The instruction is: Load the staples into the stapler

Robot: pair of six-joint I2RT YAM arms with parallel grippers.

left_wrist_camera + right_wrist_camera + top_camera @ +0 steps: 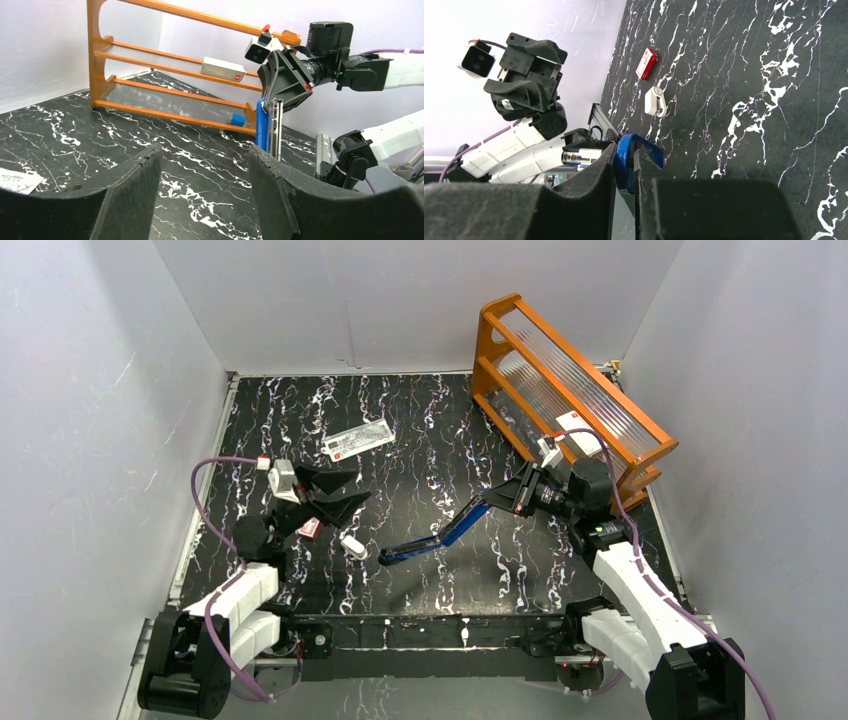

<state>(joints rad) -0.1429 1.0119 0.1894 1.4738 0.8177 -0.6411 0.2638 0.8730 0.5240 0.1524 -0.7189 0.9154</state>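
Note:
The blue stapler (440,536) hangs open, with its lower end near the table and its upper end in my right gripper (505,498). In the right wrist view the right gripper (625,157) is shut on the stapler's blue end (644,150). In the left wrist view the stapler (262,125) stands upright under the right gripper, showing its silver rail. My left gripper (360,487) is open and empty above the table, left of the stapler; it also shows in the left wrist view (205,162). I see no staples in any view.
A red-and-white box (309,528) and a small white-silver gadget (352,545) lie near the left arm. A white printed packet (360,438) lies at the back. An orange rack (560,380) stands tilted at the back right, holding a white box (222,68).

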